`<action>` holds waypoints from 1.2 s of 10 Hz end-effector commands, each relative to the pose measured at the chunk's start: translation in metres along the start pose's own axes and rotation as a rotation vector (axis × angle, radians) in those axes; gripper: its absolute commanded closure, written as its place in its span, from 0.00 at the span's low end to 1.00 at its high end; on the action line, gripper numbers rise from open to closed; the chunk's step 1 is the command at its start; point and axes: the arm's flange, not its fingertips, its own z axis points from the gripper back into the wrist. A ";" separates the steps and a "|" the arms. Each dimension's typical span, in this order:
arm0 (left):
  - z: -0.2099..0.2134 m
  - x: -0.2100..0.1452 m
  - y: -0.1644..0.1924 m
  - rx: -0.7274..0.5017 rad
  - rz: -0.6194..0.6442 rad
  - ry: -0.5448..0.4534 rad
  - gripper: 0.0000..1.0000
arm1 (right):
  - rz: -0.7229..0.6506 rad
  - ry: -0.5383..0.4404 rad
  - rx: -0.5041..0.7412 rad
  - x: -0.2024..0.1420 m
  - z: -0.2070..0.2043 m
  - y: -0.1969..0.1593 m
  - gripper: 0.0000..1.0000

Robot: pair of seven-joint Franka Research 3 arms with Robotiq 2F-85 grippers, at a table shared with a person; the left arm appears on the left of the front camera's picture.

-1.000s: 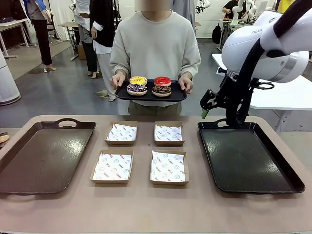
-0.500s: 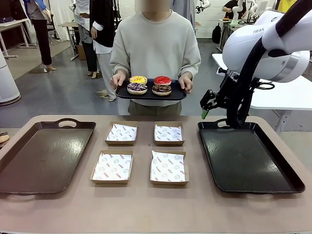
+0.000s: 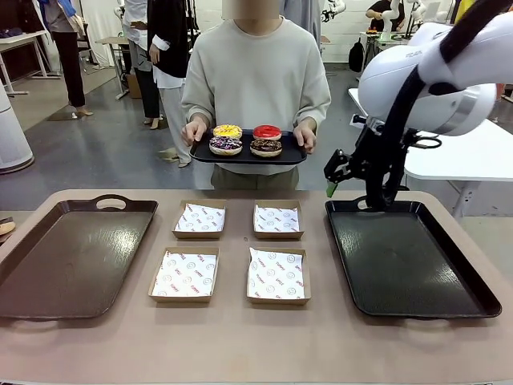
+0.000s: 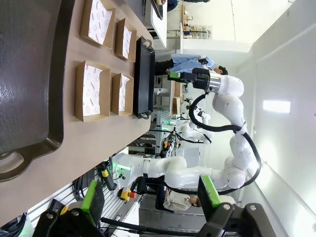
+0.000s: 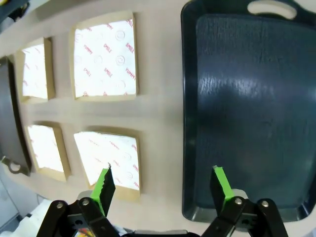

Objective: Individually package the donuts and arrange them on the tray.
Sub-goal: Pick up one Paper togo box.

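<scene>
A person across the table holds a small black serving tray (image 3: 298, 156) with both hands. On it lie the donuts: yellow-glazed (image 3: 228, 131), glossy red (image 3: 267, 132), purple-and-white (image 3: 225, 145) and chocolate with sprinkles (image 3: 265, 147). My right gripper (image 3: 332, 178) hangs open and empty above the far left corner of the black tray (image 3: 409, 257), right of the person's tray. In its wrist view the right gripper (image 5: 163, 183) looks down on the black tray (image 5: 247, 98) and the boxes. My left gripper (image 4: 150, 195) stands open and empty, off the table's left end.
Four open cardboard boxes lined with printed paper sit mid-table in two rows, such as the front left box (image 3: 185, 273) and the back right box (image 3: 277, 219). A dark brown tray (image 3: 72, 257) lies on the left. Other people stand farther back.
My right arm has shifted slightly to the left, its gripper still open. The person keeps holding the donut tray; nothing else has moved.
</scene>
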 end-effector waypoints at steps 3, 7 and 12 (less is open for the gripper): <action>0.000 0.000 0.000 0.000 0.001 0.000 0.00 | 0.008 0.071 -0.133 0.075 -0.043 0.049 0.00; 0.000 0.000 0.000 0.000 0.001 0.000 0.00 | 0.015 0.104 -0.279 0.118 -0.100 0.107 0.00; 0.000 0.000 0.000 0.000 0.001 0.000 0.00 | 0.080 0.097 -0.257 0.117 -0.137 0.103 0.00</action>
